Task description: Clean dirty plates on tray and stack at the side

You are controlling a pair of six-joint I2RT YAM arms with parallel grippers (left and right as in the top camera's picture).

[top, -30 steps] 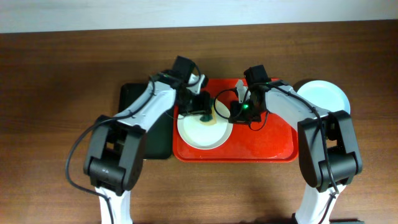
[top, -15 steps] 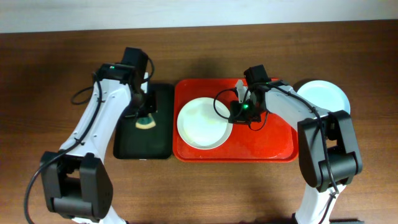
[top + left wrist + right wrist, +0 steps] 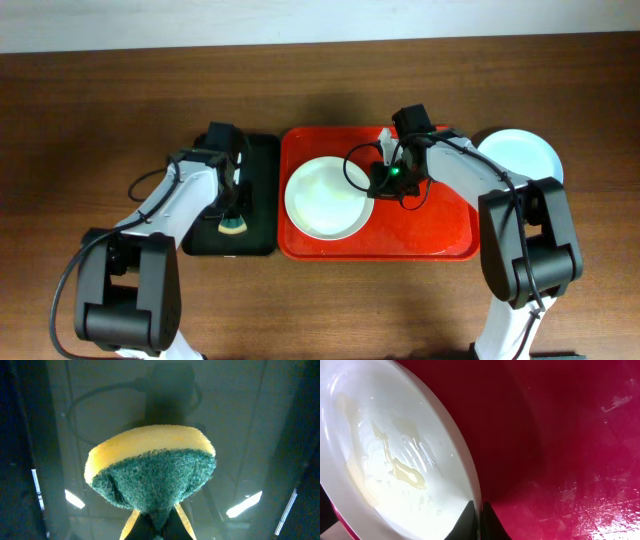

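Two plates before you: smeared plate (image 3: 325, 198) on the red tray (image 3: 430, 235), rim pinched by your right end effector (image 3: 376, 186); pale plate (image 3: 520, 155) on the wooden table (image 3: 100, 120). Left end effector (image 3: 232, 215) clamps one sponge (image 3: 150, 475) over the black tray (image 3: 262, 170).

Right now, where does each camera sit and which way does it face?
Overhead: above the table, looking down; left arm and right arm show.
Left wrist: faces down on the sponge pinched by the left gripper, over the black tray.
Right wrist: looks along the right gripper clamping the white plate on the red tray.
Shared: overhead also shows sponge and plate.
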